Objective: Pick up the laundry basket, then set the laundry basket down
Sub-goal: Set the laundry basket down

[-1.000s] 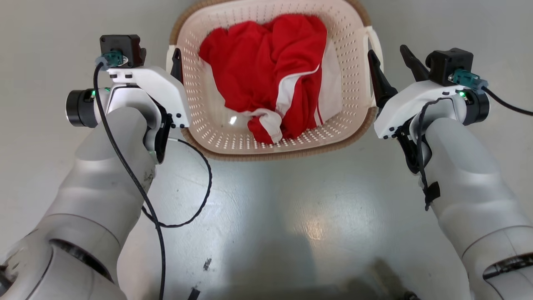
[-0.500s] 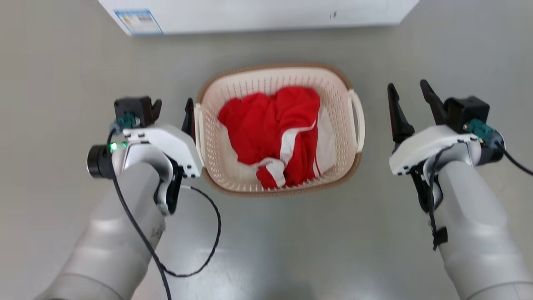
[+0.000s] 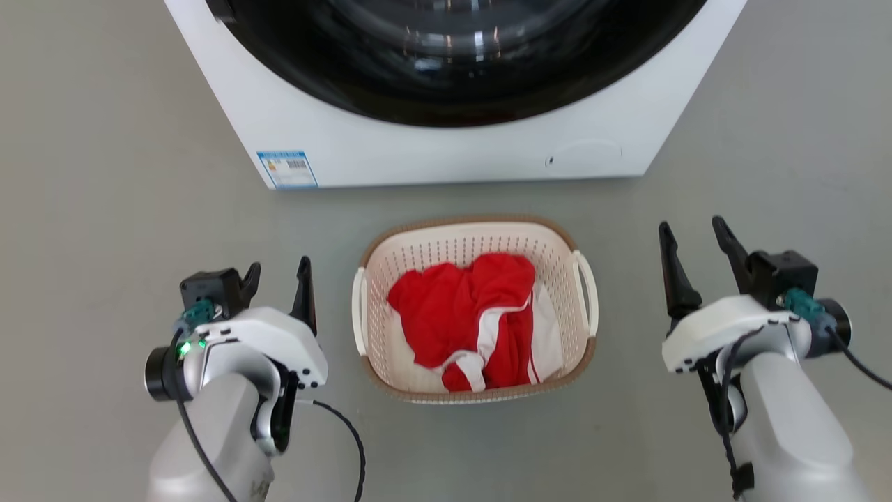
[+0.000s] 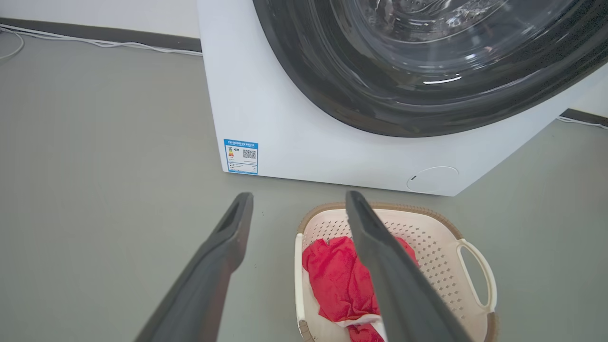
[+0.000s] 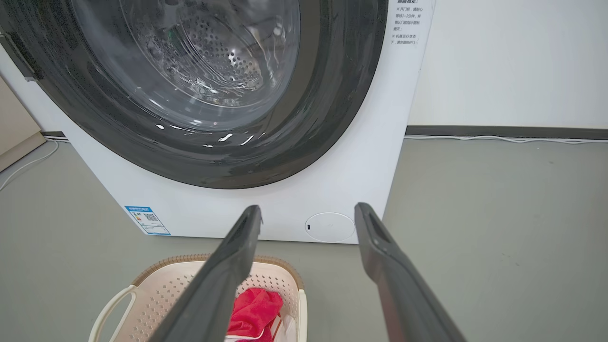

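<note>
The laundry basket (image 3: 467, 223) is cream-white with perforated walls and a brown rim, and it stands on the grey floor before the washer. A red and white garment (image 3: 474, 314) lies inside it. My left gripper (image 3: 279, 268) is open, a short way left of the basket's left handle (image 3: 358, 310) and not touching it. To the right of the right handle (image 3: 589, 293), my right gripper (image 3: 690, 230) is also open and stands farther off. The left wrist view looks past the open left gripper (image 4: 299, 195) onto the basket (image 4: 437, 247). In the right wrist view the open right gripper (image 5: 308, 208) stands to the right of the basket (image 5: 161, 294).
A white front-loading washer (image 3: 446, 153) with a dark round door (image 5: 204, 95) stands just behind the basket. White cables (image 4: 95, 42) run along the wall's dark skirting. Grey floor spreads to both sides and in front of the basket.
The head view has risen and pulled back, bringing the washer into it. Both grippers stood at the basket's handles a second ago. Now they stand clear of them, still open.
</note>
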